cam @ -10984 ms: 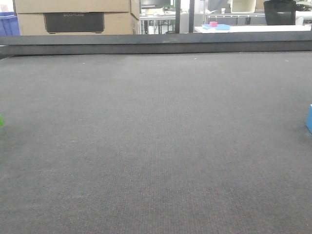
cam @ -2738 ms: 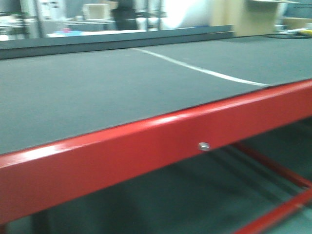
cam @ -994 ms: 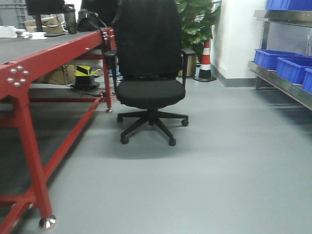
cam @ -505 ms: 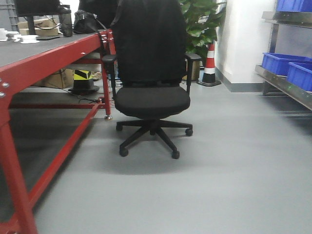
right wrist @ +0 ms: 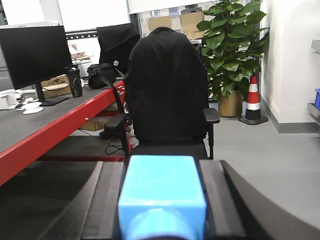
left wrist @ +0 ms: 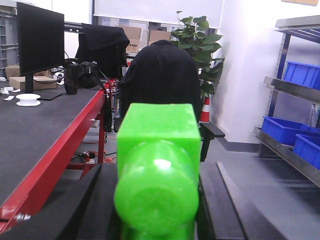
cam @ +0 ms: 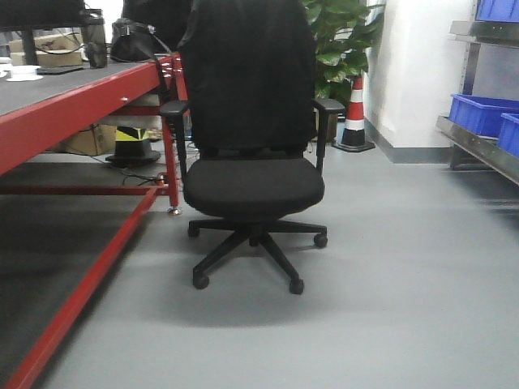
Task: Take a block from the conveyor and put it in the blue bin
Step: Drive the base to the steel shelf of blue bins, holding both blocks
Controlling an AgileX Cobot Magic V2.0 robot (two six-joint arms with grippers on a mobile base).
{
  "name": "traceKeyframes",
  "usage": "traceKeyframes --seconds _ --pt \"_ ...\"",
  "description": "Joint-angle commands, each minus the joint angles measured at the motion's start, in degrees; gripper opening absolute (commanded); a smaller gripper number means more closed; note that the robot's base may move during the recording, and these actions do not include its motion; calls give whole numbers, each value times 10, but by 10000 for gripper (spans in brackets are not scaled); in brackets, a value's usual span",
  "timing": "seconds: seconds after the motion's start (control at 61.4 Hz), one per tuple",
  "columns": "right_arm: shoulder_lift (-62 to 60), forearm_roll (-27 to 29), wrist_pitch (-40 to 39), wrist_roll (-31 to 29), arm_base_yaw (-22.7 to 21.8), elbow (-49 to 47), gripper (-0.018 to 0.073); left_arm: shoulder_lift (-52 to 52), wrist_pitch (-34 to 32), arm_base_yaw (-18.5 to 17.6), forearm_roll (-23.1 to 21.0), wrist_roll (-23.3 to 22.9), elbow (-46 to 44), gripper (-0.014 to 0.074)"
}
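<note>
In the left wrist view my left gripper [left wrist: 158, 172] is shut on a bright green block [left wrist: 159, 135] that fills the space between its dark fingers [left wrist: 92, 200]. My right gripper [right wrist: 162, 172] is likewise shut on a light blue block [right wrist: 163, 185], held between its black fingers [right wrist: 107, 200]. Blue bins [cam: 485, 112] sit on a metal shelf at the right, also seen from the left wrist as blue bins [left wrist: 284, 130]. Along the left runs a red-framed bench with a dark grey top [cam: 49, 85]; I cannot tell whether it is the conveyor.
A black office chair [cam: 250, 174] with a dark jacket over its back stands straight ahead on the grey floor. Behind it are a potted plant [cam: 336, 40] and a striped cone [cam: 353, 113]. A monitor [left wrist: 40, 40] and a flask stand on the bench.
The front view has swung from the grey belt to the room. Over the last second the chair has grown larger and nearer, and the red bench has slid left.
</note>
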Motion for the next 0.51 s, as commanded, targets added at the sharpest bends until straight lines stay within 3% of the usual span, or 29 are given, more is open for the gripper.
traceKeyframes --seconds 0.0,0.489 --pt "-2 -4 -13 -3 0 -3 -162 -2 -10 -3 -2 -1 -1 -111" --pt "-2 -4 -13 -3 0 -3 -162 -2 -10 -3 -2 -1 -1 -111"
